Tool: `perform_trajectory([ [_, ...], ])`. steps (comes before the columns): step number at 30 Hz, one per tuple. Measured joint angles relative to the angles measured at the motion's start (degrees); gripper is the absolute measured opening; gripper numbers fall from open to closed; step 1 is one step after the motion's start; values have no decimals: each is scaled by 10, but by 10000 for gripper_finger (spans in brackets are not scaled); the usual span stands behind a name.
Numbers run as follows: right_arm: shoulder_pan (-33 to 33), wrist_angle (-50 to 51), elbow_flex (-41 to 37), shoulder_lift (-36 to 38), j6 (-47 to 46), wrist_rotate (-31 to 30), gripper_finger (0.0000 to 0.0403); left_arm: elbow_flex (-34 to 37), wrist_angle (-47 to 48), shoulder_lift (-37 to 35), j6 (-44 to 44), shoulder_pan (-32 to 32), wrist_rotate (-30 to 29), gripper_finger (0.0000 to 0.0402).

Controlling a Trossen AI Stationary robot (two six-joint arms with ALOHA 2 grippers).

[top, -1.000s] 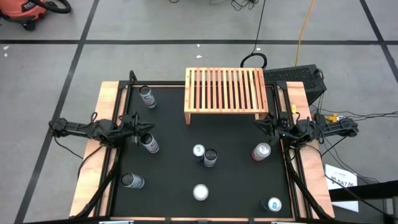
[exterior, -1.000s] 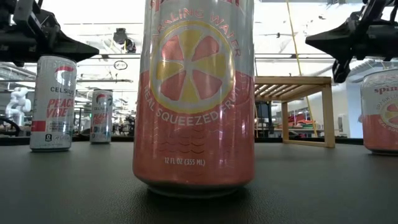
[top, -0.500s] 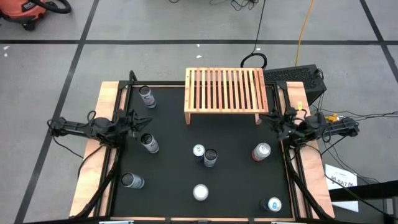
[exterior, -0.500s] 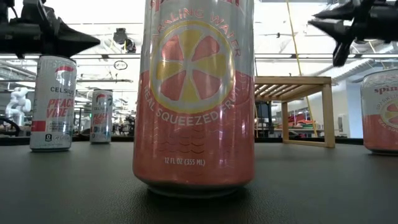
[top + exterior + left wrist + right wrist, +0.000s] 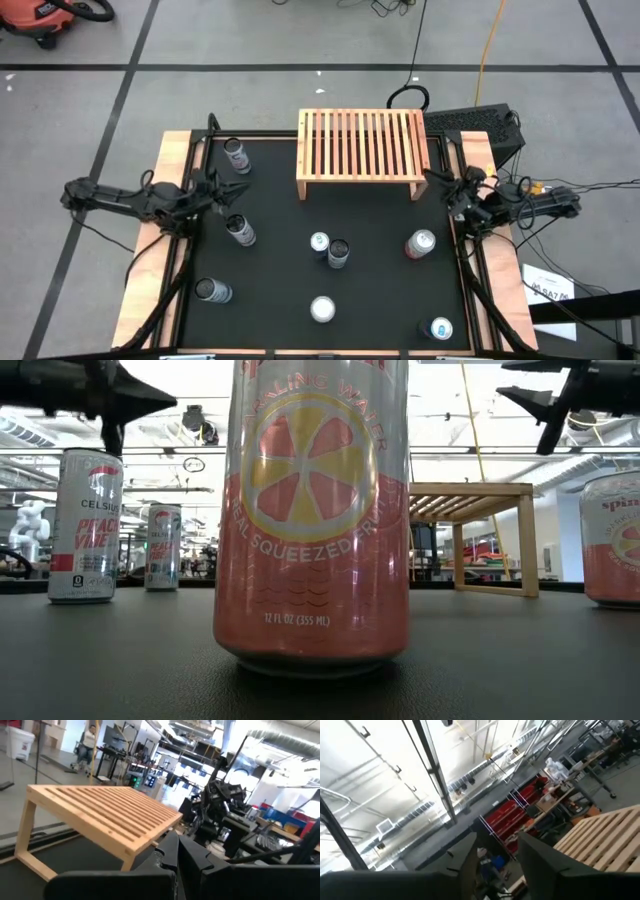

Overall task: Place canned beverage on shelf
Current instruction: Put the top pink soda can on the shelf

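The light-wood slatted shelf (image 5: 360, 146) stands on its short side legs at the table's far middle. It also shows in the low view (image 5: 472, 490) and the left wrist view (image 5: 105, 815). Several cans stand upright on the black mat, among them a pink-and-silver can (image 5: 420, 243) near the right, a pair (image 5: 330, 248) at the centre and a silver can (image 5: 240, 230) at the left. My left gripper (image 5: 232, 188) is shut and empty, raised above the left cans. My right gripper (image 5: 432, 181) is open and empty, raised near the shelf's right leg.
More cans stand at the far left (image 5: 237, 155), near left (image 5: 213, 291), near middle (image 5: 322, 309) and near right (image 5: 440, 328). The near-middle can fills the low view (image 5: 312, 520). Wooden rails (image 5: 160, 240) run along both table sides.
Both grippers have risen and gone a little toward the table's far edge. The cans and the shelf have stayed where they were.
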State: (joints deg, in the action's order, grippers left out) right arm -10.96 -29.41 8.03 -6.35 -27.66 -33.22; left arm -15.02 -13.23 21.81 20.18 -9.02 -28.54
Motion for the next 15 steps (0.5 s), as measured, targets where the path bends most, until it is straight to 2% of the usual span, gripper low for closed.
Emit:
perform_trajectory([
  [5,0,18,23,-42,5,1,174,-68,2,88,-4,5,-35,12],
  [9,0,71,93,-103,49,2,196,-118,2,147,-25,25,-39,26],
  [12,0,164,163,-153,84,2,210,-152,1,181,-26,40,-39,58],
  [15,0,273,232,-199,74,2,223,-177,2,211,-27,47,-38,106],
])
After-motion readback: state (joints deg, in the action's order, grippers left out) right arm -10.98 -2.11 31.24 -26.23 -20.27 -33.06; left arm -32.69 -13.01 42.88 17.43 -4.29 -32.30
